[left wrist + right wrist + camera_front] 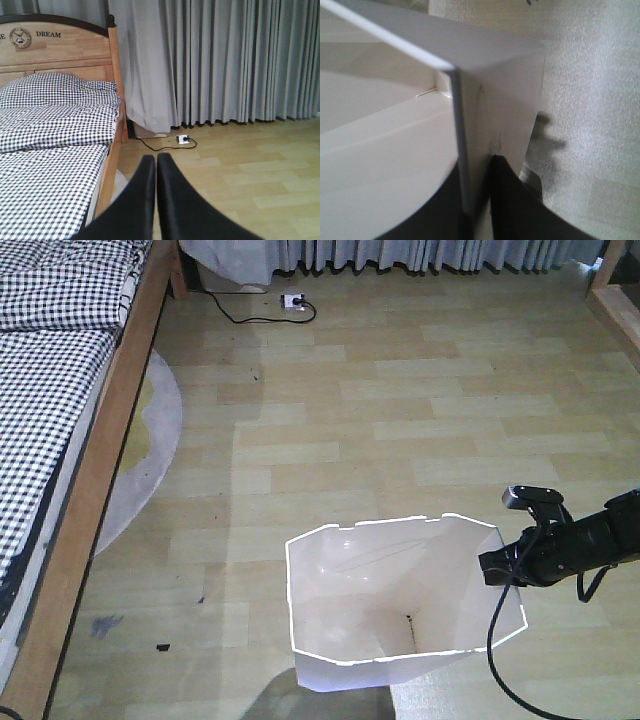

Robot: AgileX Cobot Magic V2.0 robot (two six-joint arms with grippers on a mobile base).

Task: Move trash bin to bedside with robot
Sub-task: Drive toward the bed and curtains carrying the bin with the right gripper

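Leftmost, the light wooden bed with black-and-white checked bedding (pixel 60 380) runs along the floor's left edge. Mid-floor near the lower edge, well apart from it, stands the white thin-walled octagonal plastic trash bin (pixel 340 590). The right pincer (pixel 497 568) pinches its right wall (one finger inside, one outside); the left pincer (pixel 156 167) is pressed together, empty. Best to drag slowly leftward, keeping the thin rim level so it neither buckles nor tips.
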